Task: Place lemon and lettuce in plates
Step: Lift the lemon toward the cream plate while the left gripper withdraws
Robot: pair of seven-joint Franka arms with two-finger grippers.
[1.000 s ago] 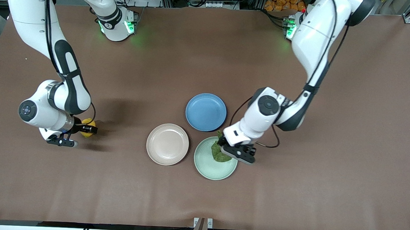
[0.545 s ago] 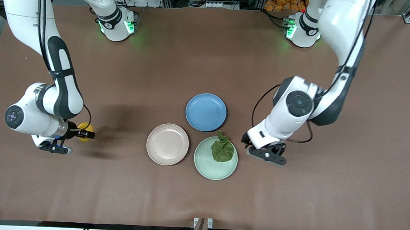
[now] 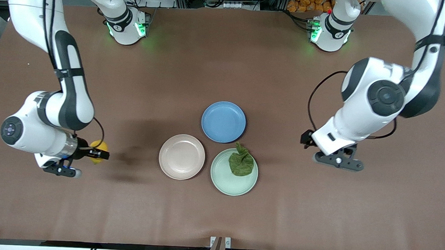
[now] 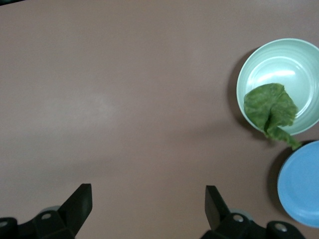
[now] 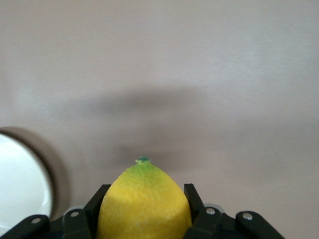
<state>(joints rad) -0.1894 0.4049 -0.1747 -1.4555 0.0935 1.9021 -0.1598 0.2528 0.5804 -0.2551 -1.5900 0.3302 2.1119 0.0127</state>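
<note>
The yellow lemon (image 3: pixel 96 153) is held in my right gripper (image 3: pixel 100 155), which is shut on it above the bare table toward the right arm's end. It fills the jaws in the right wrist view (image 5: pixel 144 204). The dark green lettuce (image 3: pixel 240 164) lies in the mint green plate (image 3: pixel 227 184), with its stem tip over the rim toward the blue plate. The pale pink plate (image 3: pixel 181 157) stands beside it and holds nothing. My left gripper (image 3: pixel 307 139) is open and empty over the table toward the left arm's end. Its wrist view shows the lettuce (image 4: pixel 269 107) in the mint plate (image 4: pixel 279 62).
A blue plate (image 3: pixel 223 121) stands just farther from the front camera than the other two plates, and also shows in the left wrist view (image 4: pixel 301 184). An edge of the pink plate (image 5: pixel 20 189) shows in the right wrist view. Brown tabletop (image 3: pixel 225 65) surrounds the plates.
My left gripper has let go of the lettuce in the mint plate and drawn away toward the left arm's end. My right gripper has risen with the lemon and shifted slightly toward the plates.
</note>
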